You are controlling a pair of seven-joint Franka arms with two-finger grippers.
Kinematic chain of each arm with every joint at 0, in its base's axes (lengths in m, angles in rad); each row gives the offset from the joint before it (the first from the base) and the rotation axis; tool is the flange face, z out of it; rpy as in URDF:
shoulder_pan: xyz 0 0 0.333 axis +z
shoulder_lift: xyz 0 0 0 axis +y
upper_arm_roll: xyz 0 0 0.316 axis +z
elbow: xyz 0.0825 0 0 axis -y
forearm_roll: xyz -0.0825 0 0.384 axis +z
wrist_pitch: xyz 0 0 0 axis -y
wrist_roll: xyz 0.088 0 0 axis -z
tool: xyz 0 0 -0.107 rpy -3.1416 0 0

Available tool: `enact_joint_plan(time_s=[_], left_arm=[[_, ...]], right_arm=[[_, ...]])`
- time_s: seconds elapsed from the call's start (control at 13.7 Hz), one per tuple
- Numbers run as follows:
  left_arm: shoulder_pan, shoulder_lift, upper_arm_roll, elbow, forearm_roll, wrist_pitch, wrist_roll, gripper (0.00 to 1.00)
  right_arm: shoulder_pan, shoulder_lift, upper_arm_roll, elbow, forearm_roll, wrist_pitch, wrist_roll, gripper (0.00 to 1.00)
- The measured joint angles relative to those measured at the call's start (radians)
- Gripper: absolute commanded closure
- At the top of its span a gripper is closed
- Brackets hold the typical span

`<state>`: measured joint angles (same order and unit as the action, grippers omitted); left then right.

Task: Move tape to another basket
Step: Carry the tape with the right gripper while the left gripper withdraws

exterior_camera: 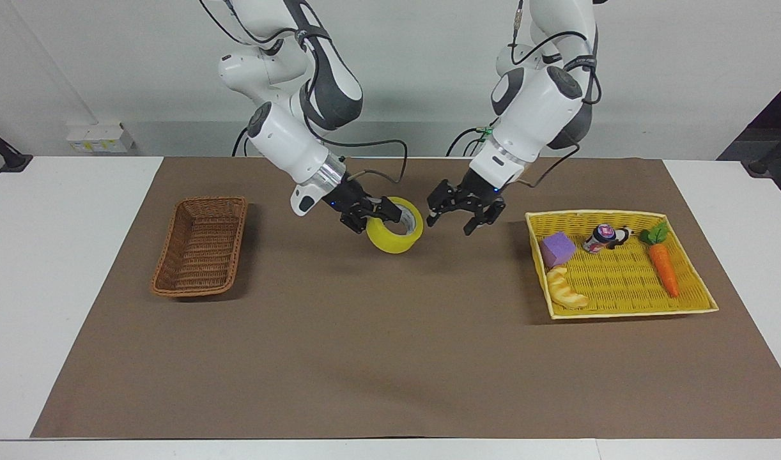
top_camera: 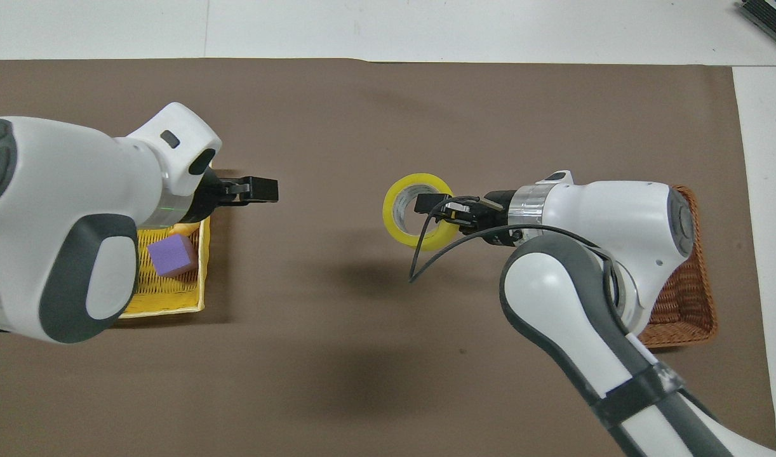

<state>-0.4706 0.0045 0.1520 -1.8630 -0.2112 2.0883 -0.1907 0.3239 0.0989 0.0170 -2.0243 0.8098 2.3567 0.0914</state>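
Observation:
The yellow tape (exterior_camera: 395,234) hangs in the air over the middle of the brown mat, its pale core showing. It also shows in the overhead view (top_camera: 402,223). My right gripper (exterior_camera: 379,216) is shut on the tape's wall, one finger inside the ring (top_camera: 428,203). My left gripper (exterior_camera: 453,223) is open and empty, apart from the tape, over the mat beside the yellow tray; it also shows in the overhead view (top_camera: 264,189). The brown wicker basket (exterior_camera: 201,246) stands empty at the right arm's end of the table, partly covered by the right arm in the overhead view (top_camera: 693,317).
A flat yellow woven tray (exterior_camera: 620,313) at the left arm's end holds a purple cube (exterior_camera: 557,248), a bread piece (exterior_camera: 566,289), a carrot (exterior_camera: 663,263) and a small can-like toy (exterior_camera: 601,237). A brown mat (exterior_camera: 390,358) covers the table.

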Motion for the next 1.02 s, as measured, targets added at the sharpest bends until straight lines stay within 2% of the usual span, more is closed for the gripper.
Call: enact_joint_plan(time_s=[0.22,0.36,0.66,1.02], left_arm=[[0.122,-0.026,0.003,0.001,0.047,-0.013,0.191,0.0],[0.203,-0.037,0.004,0.016,0.079,-0.024,0.302,0.0],[0.317,-0.042,0.005,0.119,0.164,-0.146,0.419,0.0],[0.393,-0.043,0.006,0.278,0.178,-0.361,0.489,0.0]], right_arm=[[-0.081,0.0,-0.002,0.064,-0.087,-0.148,0.0,1.0],[-0.103,0.0,-0.003,0.081,-0.145,-0.183,0.0,1.0],[-0.154,-0.001,-0.005,0.153,-0.265,-0.304,0.018,1.0],[-0.254,-0.009,-0.011,0.292,-0.349,-0.541,0.022,1.0]])
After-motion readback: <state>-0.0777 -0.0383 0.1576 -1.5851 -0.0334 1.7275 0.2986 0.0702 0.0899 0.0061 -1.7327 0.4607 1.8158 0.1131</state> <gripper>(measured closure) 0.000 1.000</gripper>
